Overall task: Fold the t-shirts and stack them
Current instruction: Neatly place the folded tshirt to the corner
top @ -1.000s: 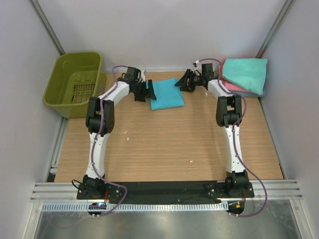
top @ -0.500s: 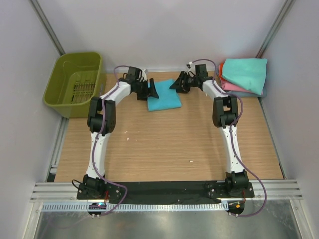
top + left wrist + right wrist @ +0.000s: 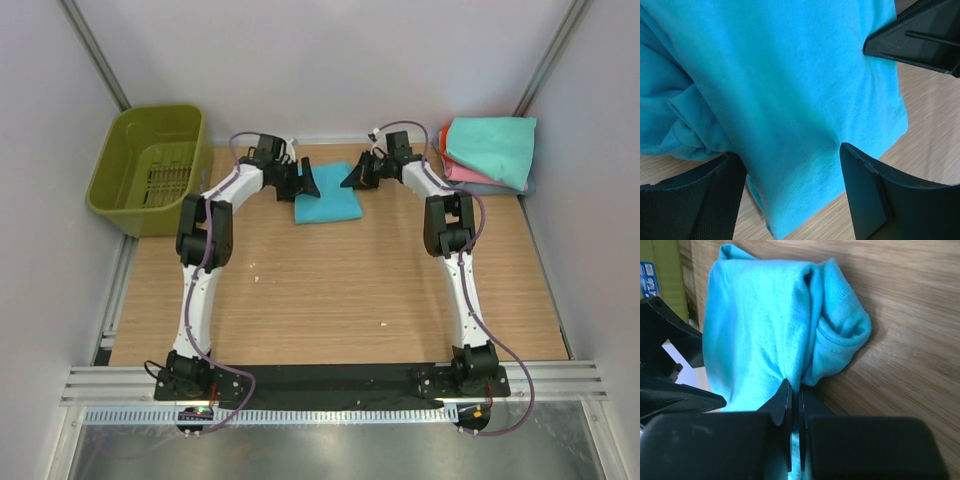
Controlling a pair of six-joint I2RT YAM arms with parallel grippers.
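Note:
A bright turquoise-blue t-shirt [image 3: 328, 205] lies folded on the wooden table at the back middle. My left gripper [image 3: 305, 182] is at its left back edge. It stands open, its fingers [image 3: 875, 195] straddling a stretch of the cloth [image 3: 790, 90] without pinching it. My right gripper [image 3: 352, 177] is at the shirt's right back edge and is shut on a fold of the turquoise cloth [image 3: 765, 325]. A stack of folded t-shirts sits at the back right, mint-teal [image 3: 492, 145] on top and pink [image 3: 462, 172] under it.
An olive-green slotted basket [image 3: 150, 165] stands at the back left, off the table's edge. White walls and metal posts close in the back and sides. Bare wooden tabletop [image 3: 340, 290] stretches from the shirt to the arm bases.
My right gripper has moved left to the turquoise shirt and closed on its edge. The shirt has bunched slightly leftward. The left gripper has barely moved and stays open.

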